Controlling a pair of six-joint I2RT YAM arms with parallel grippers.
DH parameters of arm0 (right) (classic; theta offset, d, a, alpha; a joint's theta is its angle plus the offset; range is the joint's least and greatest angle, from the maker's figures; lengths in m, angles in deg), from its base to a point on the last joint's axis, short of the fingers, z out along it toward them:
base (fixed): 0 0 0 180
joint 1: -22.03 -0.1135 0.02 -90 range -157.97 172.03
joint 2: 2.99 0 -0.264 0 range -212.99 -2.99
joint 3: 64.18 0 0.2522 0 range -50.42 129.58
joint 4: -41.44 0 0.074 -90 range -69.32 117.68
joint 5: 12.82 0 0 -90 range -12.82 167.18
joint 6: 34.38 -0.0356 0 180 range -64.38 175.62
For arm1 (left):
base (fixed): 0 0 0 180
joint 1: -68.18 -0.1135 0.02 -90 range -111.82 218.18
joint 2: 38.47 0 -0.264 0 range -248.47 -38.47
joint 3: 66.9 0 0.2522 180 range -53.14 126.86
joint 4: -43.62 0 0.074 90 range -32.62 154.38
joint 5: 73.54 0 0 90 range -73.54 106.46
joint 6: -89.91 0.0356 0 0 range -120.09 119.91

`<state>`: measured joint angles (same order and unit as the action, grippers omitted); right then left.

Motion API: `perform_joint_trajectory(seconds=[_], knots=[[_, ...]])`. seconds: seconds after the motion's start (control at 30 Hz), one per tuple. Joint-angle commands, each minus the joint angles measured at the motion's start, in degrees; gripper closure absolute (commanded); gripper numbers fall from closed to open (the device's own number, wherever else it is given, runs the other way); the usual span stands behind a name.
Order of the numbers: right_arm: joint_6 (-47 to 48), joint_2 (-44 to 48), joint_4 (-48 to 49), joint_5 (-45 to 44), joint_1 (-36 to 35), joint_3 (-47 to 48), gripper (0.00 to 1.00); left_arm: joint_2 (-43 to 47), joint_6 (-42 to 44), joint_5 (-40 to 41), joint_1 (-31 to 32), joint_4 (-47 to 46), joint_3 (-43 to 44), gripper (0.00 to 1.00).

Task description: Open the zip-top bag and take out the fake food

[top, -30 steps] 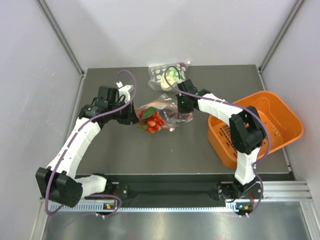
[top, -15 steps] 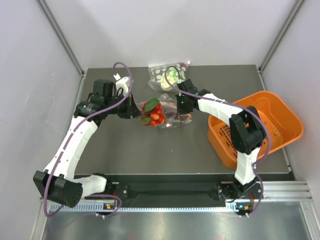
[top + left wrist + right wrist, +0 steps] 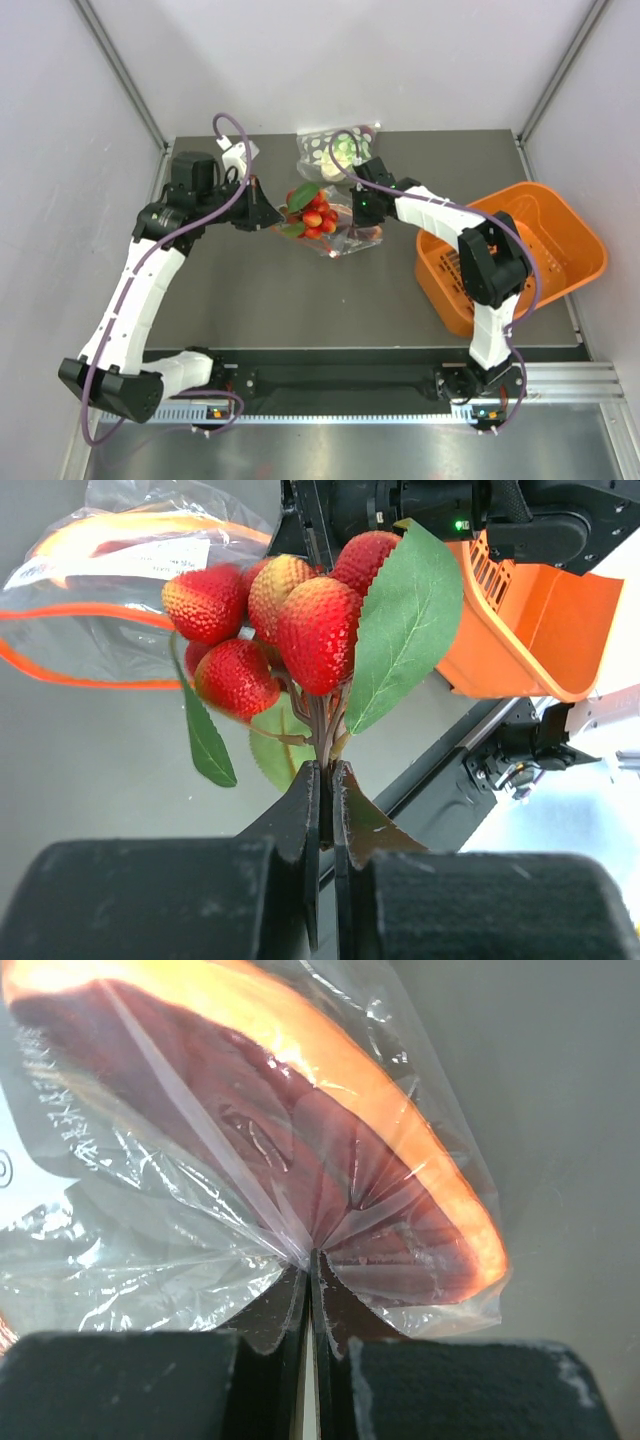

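Note:
My left gripper (image 3: 326,772) is shut on the brown stem of a bunch of red berries with green leaves (image 3: 300,620) and holds it above the table, in front of the bag's mouth; the bunch also shows in the top view (image 3: 312,212). The clear zip-top bag (image 3: 352,235) with the red-orange zip strip (image 3: 90,675) and a white label (image 3: 150,558) lies at mid table. My right gripper (image 3: 313,1257) is shut on a pinch of the bag's plastic (image 3: 250,1160). A dark reddish-brown piece with an orange edge (image 3: 330,1150) lies inside the bag.
A second bag with green-and-white spotted contents (image 3: 335,148) lies at the back of the table. An orange basket (image 3: 520,250) stands at the right, tilted; it also shows in the left wrist view (image 3: 520,620). Grey walls close in both sides.
My left gripper has lifted the berry bunch up and back, away from the bag, and its arm has drawn to the left. My right gripper has stayed shut on the bag.

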<state>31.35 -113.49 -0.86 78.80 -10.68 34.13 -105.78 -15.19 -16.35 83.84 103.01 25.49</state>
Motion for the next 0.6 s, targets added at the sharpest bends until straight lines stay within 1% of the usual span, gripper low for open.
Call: perform_joint_trajectory(seconds=[0.0,0.13,0.17,0.2,0.23,0.3,0.33,0.4,0.43,0.53,0.57], knots=[[-0.08,0.19,1.2,0.13,0.45,3.25,1.0,2.62,-0.81,0.74,-0.37,-1.68,1.18,1.0],[0.28,2.73,1.46,0.57,0.37,3.34,1.0,1.74,-2.83,0.3,-0.28,-5.27,-0.14,1.0],[0.45,3.44,1.72,0.57,0.37,3.34,0.98,1.13,-3.19,0.39,-0.28,-6.59,-0.32,1.0],[0.71,4.32,1.73,0.48,0.45,3.34,0.94,0.69,-3.8,1.08,-0.37,-7.21,-0.23,1.0],[1.07,6.24,1.73,0.39,0.45,3.51,0.76,0.25,-4.15,1.7,-0.45,-7.65,-0.06,1.0],[2.73,8.71,1.9,0.48,0.37,3.51,0.52,-1.68,-4.68,2.67,-0.37,-8.1,1.51,1.0],[3.43,11.33,1.9,0.66,0.37,3.34,0.35,-2.47,-4.68,2.85,-0.37,-8.18,2.13,1.0],[6.51,14.24,1.99,1.09,0.28,3.25,0.27,-4.84,-4.86,2.85,-0.37,-7.66,4.32,1.0],[7.48,17.13,1.9,1.18,0.36,3.08,0.2,-5.72,-4.86,2.5,-0.37,-7.57,4.86,1.0],[12.92,22.67,1.56,1.1,-0.59,3.6,0.05,-8.53,-5.12,1.53,-0.37,-7.39,6.36,1.0],[15.28,23.74,1.55,1.18,-0.95,3.77,0.04,-9.41,-5.21,0.83,-0.37,-7.57,6.45,1.0]])
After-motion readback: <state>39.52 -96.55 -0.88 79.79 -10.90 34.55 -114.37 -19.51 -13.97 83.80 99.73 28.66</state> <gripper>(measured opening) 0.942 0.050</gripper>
